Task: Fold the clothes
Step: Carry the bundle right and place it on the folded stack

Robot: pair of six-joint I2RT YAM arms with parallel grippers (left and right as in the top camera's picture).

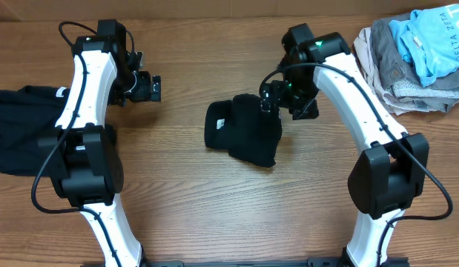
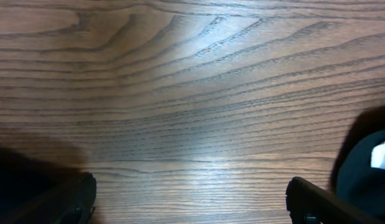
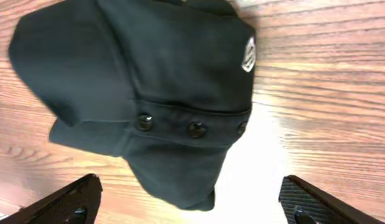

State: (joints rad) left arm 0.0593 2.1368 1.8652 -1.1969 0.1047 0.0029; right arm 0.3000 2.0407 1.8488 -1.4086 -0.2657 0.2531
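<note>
The folded black shirt [image 1: 242, 132] lies as a compact bundle mid-table. The right gripper [image 3: 192, 202] hovers over its far right edge, fingers spread wide and holding nothing, and the left gripper [image 2: 189, 199] is likewise spread over bare table [image 2: 192, 74]. This fold looks unfinished, so the next move likely calls for closing the right gripper on the bundle and working it further

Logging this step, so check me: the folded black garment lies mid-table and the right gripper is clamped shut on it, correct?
Not quite. The folded black garment does lie mid-table, but the right gripper is open, fingers spread wide and gripping nothing; the right wrist view shows it.
</note>
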